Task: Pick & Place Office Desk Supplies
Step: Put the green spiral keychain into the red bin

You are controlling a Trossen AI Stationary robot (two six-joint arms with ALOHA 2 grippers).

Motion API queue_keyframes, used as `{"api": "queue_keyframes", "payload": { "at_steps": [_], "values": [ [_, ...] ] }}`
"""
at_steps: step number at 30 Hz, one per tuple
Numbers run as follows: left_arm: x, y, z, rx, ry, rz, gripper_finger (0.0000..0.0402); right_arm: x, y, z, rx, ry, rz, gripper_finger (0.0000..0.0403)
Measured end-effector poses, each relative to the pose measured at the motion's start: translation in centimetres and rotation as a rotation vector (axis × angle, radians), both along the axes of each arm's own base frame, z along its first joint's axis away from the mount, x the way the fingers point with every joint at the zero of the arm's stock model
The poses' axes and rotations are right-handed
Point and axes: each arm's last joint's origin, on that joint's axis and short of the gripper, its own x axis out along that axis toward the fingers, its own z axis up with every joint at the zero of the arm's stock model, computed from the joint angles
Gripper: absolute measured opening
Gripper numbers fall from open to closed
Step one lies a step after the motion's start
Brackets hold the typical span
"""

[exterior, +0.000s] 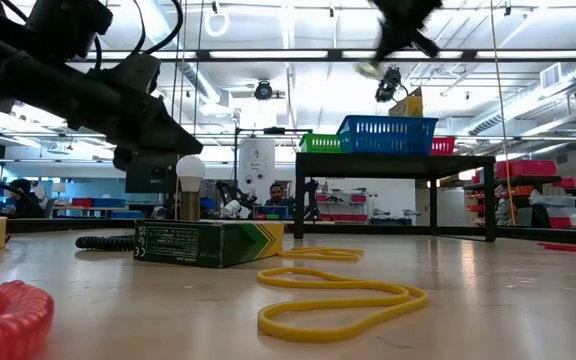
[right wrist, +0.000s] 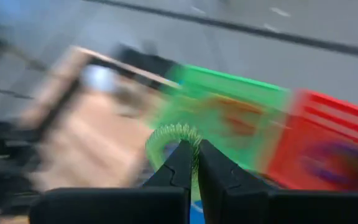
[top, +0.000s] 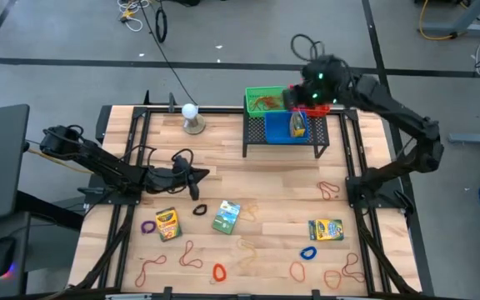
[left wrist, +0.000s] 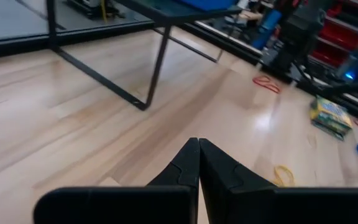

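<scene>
From above, the black mesh rack (top: 286, 133) stands at the table's far edge, carrying a green bin (top: 263, 101), a blue bin (top: 288, 127) and a red bin (top: 330, 107). The right gripper (top: 300, 98) hovers over the rack, above the seam between the green and red bins. The left gripper (top: 193, 173) rests low over the table in front of the rack and to its left, fingers pressed together with nothing between them. A white ball on a stand (top: 192, 117) sits left of the rack. In front of the rack, nearer the table's front edge, lie three crayon boxes (top: 226, 217), rubber bands (top: 332, 190) and small coloured loops (top: 308, 252).

At table height, a green crayon box (exterior: 210, 243) lies left of the rack, with a yellow rubber band (exterior: 340, 300) nearer the camera and a red coiled loop (exterior: 6, 317) at the near left corner.

The left wrist view shows its fingers (left wrist: 182, 168) closed tip to tip and empty — a rack leg stands ahead on the bare wood.

The right wrist view is smeared, yet its fingers (right wrist: 181, 163) are pinched on a green coiled loop (right wrist: 168, 137), held above the rack's green bin — the red bin lies beside it.
</scene>
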Motion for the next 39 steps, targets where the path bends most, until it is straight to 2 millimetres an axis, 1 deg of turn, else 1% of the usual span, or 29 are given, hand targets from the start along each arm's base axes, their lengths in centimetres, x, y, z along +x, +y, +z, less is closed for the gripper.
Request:
{"api": "queue_keyframes", "payload": {
  "at_steps": [2, 5, 8, 10, 12, 18, 20, 25, 30, 34, 39],
  "values": [
    [0.0, 0.1, 0.0, -0.010, -0.009, 0.024, 0.0008, -1.8, -1.9, -0.9, 0.038, 0.097, -0.079, 0.0012],
    [-0.1, 0.1, 0.0, -0.036, -0.029, 0.061, 0.0008, -3.9, -4.3, -2.2, 0.088, 0.225, -0.169, 0.0014],
    [-0.1, 0.2, 0.1, -0.050, -0.047, 0.105, 0.0008, -4.9, -6.4, -3.0, 0.106, 0.277, -0.199, 0.0015],
    [-0.1, 0.3, 0.1, -0.042, -0.047, 0.119, 0.0008, -4.9, -7.5, -3.8, 0.127, 0.291, -0.189, 0.0015],
    [-0.2, 0.3, 0.0, -0.029, -0.041, 0.133, 0.0008, -4.6, -8.5, -4.6, 0.140, 0.303, -0.181, 0.0015],
    [-0.2, 0.3, 0.0, -0.025, -0.037, 0.145, 0.0008, -2.7, -11.1, -7.5, 0.183, 0.335, -0.167, 0.0016],
    [-0.2, 0.3, 0.0, -0.025, -0.037, 0.145, 0.0008, -2.1, -11.7, -8.2, 0.195, 0.319, -0.163, 0.0016],
    [-0.2, 0.3, -0.1, -0.014, -0.023, 0.143, 0.0008, -1.5, -12.6, -9.7, 0.232, 0.343, -0.173, 0.0021],
    [-0.2, 0.3, -0.1, -0.025, -0.030, 0.144, 0.0008, -1.1, -13.0, -10.4, 0.241, 0.347, -0.176, 0.0038],
    [-0.2, 0.3, -0.1, -0.031, -0.031, 0.138, 0.0008, -1.1, -13.0, -10.5, 0.249, 0.342, -0.187, 0.0066],
    [-0.2, 0.3, -0.1, -0.060, -0.044, 0.134, 0.0008, -1.2, -13.0, -10.4, 0.256, 0.341, -0.242, 0.0121]
  ]
}}
